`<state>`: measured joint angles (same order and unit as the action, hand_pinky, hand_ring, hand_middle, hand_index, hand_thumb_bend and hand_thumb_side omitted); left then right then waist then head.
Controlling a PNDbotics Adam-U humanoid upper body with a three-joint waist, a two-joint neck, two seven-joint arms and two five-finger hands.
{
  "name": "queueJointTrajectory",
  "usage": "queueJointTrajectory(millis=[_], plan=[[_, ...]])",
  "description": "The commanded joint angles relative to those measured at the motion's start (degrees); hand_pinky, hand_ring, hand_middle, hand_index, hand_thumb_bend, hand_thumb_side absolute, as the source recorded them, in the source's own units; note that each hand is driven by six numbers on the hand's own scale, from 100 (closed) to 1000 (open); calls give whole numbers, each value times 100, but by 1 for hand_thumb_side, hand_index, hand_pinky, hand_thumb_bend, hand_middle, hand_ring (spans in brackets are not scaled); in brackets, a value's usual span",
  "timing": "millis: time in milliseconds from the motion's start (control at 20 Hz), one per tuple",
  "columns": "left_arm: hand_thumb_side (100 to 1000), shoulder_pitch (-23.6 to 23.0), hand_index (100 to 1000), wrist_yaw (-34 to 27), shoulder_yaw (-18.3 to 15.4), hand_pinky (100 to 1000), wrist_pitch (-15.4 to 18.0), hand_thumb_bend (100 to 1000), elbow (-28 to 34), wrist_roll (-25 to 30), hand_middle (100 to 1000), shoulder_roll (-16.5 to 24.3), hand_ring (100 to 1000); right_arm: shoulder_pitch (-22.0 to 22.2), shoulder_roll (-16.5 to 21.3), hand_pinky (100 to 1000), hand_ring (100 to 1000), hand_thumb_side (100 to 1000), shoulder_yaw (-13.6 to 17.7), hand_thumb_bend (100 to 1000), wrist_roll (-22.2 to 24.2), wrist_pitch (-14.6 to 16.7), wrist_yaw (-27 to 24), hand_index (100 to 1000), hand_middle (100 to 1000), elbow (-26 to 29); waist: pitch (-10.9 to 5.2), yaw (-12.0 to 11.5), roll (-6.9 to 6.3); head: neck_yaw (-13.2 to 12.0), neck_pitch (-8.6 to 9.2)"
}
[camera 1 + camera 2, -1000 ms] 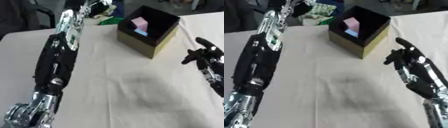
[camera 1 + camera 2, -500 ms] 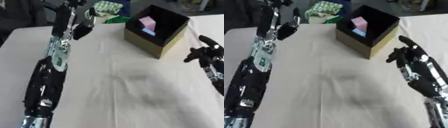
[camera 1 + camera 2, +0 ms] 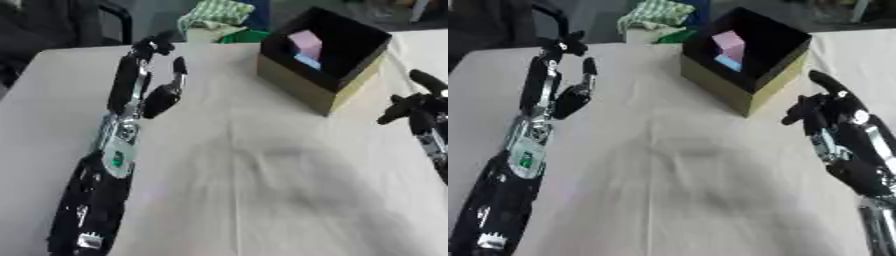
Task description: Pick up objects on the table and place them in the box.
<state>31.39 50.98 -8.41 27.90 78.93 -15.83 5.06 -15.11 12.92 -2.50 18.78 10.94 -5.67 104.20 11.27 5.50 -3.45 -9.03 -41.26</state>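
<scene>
Left hand [image 3: 149, 75] drawn back from green-checked bundle [image 3: 214, 12] beyond box [image 3: 325, 55], fingers spread, empty. Right hand [image 3: 829, 102] relaxed beside box. No reach over bundle needed.

A pale cloth covers the tabletop [image 3: 262, 200], creased down its middle. Behind the far edge stands a dark chair [image 3: 61, 25]. The floor [image 3: 597, 15] there is grey.

Green checked cloth [image 3: 215, 12] beyond table [image 3: 262, 200]
</scene>
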Motion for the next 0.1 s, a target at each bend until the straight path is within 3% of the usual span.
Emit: queueJointTrajectory(millis=[50,100], plan=[[741,-7,880,-281,102,725,-7,100,322,150,603,45,625,-62,38,1000,616,470,2,100,8,15,-12,976,586,65,-82,5,23,-42,-62],[744,-28,880,-361,114,725,-36,100,371,208,601,43,623,-63,40,1000,616,470,3,100,8,16,-11,976,586,66,-74,11,26,-40,-70]])
